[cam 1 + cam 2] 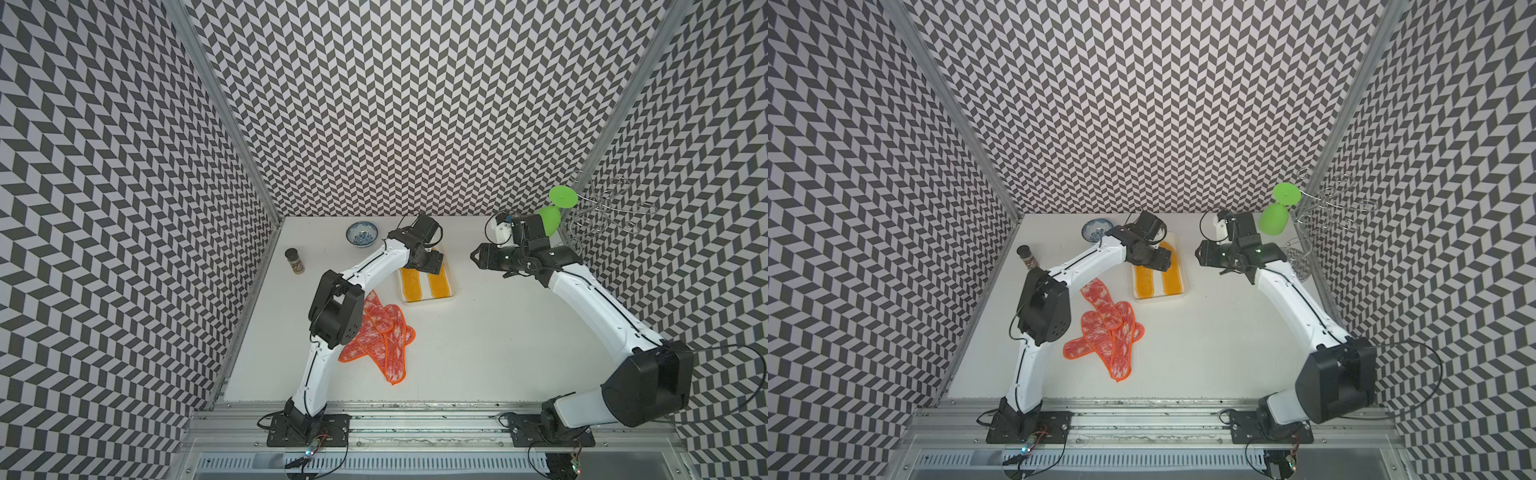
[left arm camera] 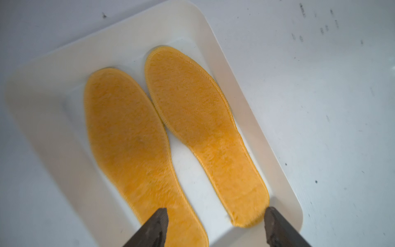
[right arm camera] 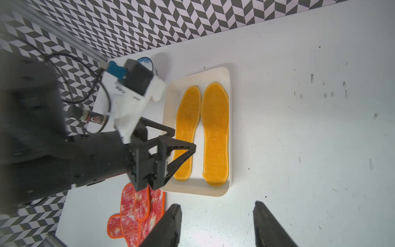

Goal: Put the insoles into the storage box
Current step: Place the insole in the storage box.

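Four red insoles (image 1: 384, 336) piled overlapping on table (image 1: 478, 353), beside left arm. Left gripper (image 2: 215, 210) above box (image 3: 196, 189), fingers spread, empty. Two yellow insoles (image 2: 128, 132) flat inside, side by side. Right gripper (image 3: 217, 204) right of box, fingers spread, empty. Probable next step: pinch top red insole by edge, one only, lay lengthwise.

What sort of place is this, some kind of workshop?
Probably a robot test booth: two robot arms, left and right, mounted on a metal rail at a white table, patterned walls around it, and household props laid out: insoles, a tray, a bowl, a spice jar.
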`<state>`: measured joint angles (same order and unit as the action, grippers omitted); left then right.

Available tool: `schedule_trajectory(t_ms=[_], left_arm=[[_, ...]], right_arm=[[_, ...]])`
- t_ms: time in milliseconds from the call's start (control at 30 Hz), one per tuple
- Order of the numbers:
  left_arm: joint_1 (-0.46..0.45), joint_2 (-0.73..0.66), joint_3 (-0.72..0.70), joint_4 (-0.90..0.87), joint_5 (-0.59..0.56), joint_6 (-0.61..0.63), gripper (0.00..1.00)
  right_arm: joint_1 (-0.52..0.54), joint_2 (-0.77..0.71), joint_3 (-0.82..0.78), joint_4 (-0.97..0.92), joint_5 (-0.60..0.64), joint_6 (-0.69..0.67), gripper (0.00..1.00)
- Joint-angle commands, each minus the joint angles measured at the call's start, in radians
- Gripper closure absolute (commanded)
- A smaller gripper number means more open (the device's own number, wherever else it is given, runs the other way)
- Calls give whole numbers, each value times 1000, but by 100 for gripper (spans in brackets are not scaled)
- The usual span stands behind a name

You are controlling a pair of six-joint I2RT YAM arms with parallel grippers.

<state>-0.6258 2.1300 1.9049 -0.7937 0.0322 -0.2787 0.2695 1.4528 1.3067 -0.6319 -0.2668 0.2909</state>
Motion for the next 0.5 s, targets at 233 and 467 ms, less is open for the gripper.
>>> schedule_trajectory(t_ms=[233,467], left_arm=[[58,-434,-387,-9,-80,-26,24],[107,-631,-605,-17,-100,-90,24]], right_arm=[[19,-92,-95,110,-187,64,34],[105,-116,-152,128,-177,122,28]])
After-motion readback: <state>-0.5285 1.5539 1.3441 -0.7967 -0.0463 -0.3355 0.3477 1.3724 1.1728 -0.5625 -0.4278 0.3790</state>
